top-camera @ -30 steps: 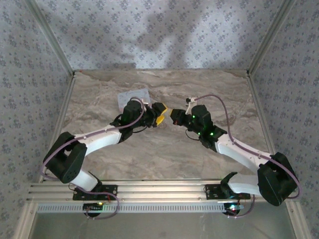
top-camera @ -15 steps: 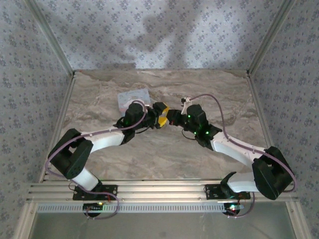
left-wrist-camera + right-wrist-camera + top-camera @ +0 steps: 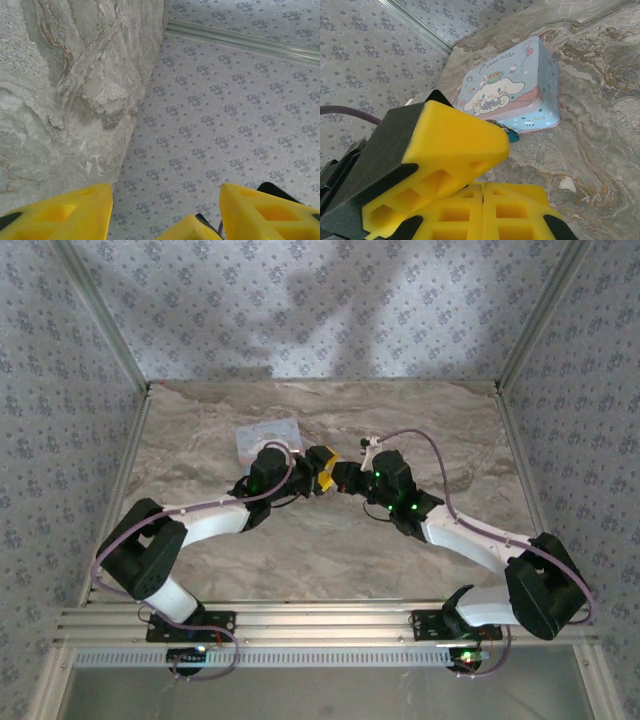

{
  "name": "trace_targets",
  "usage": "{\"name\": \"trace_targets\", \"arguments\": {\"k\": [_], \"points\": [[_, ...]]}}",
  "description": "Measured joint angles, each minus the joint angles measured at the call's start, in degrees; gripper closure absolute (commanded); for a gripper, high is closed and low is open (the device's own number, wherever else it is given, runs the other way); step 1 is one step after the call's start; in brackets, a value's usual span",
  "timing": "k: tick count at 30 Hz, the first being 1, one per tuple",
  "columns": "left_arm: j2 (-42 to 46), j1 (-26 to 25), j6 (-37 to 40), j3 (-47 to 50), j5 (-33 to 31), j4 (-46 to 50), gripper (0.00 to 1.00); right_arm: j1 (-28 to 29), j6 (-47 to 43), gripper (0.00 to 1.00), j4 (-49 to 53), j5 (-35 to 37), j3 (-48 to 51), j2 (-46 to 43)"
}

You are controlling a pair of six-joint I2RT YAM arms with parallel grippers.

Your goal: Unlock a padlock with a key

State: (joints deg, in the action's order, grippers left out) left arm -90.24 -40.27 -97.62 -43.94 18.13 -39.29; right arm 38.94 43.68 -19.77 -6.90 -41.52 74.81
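Both arms sit further inward than a second ago; left gripper [image 3: 322,474] and right gripper [image 3: 344,478] now meet over the marbled grey desk [image 3: 330,550]. Left jaws apart, right jaws pressed together; no key visible. Tiny dark teal padlock [image 3: 511,134] peeks beside the pale blue cartoon tin [image 3: 520,85]. Judged: handing over from right to left.

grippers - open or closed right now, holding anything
Left gripper: open, holding nothing.
Right gripper: closed, nothing visible in it.
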Motion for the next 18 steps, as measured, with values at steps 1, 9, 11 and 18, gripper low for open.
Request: {"name": "trace_targets", "arguments": {"k": [1, 9, 11, 18], "points": [[0.0, 0.0, 0.0, 0.0, -0.2, 0.0, 0.46, 0.0, 0.0, 1.00, 0.0, 0.0, 0.0, 0.0], [0.0, 0.0, 0.0, 0.2, -1.3, 0.0, 0.55, 0.0, -0.1, 1.00, 0.5, 0.0, 0.0, -0.4], [0.0, 0.0, 0.0, 0.3, -1.5, 0.1, 0.59, 0.0, -0.2, 1.00, 0.9, 0.0, 0.0, -0.7], [0.0, 0.0, 0.2, 0.3, -1.7, 0.9, 0.76, 0.0, -0.2, 1.00, 0.9, 0.1, 0.4, -1.4]]}}
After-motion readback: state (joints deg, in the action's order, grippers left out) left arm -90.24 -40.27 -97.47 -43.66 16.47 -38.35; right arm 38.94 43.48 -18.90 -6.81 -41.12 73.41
